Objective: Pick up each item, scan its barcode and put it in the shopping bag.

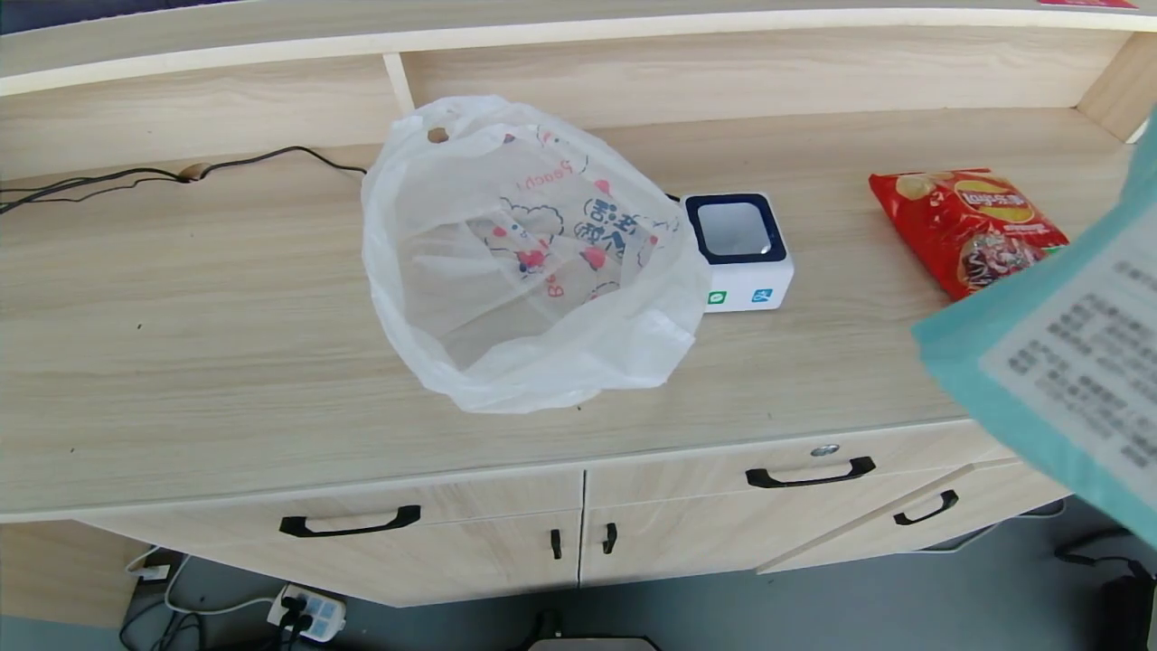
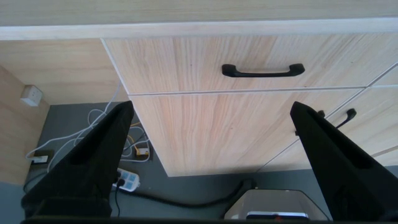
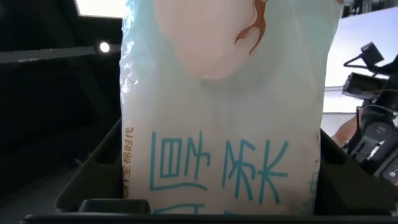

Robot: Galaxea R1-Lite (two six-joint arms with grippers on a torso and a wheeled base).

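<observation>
The desk [image 1: 226,316] carries an open white bag [image 1: 533,362] near its middle. Printed shapes show through the bag's wall, and it cannot be told whether anything lies inside. The teal pack [image 1: 1067,362] is lifted off the desk at the robot's right, clamped in the right tool [image 3: 219,130]. It is well apart from the scanner [image 1: 741,249], so it seems picked up but not yet scanned or bagged. The red chips [image 1: 967,231] lie flat on the desk to the right of the scanner, untouched, and wait their turn. The small scanner sits just beside the bag. The left tool [image 2: 210,106] hangs empty with its fingers apart, in front of the drawers [image 2: 249,56].
</observation>
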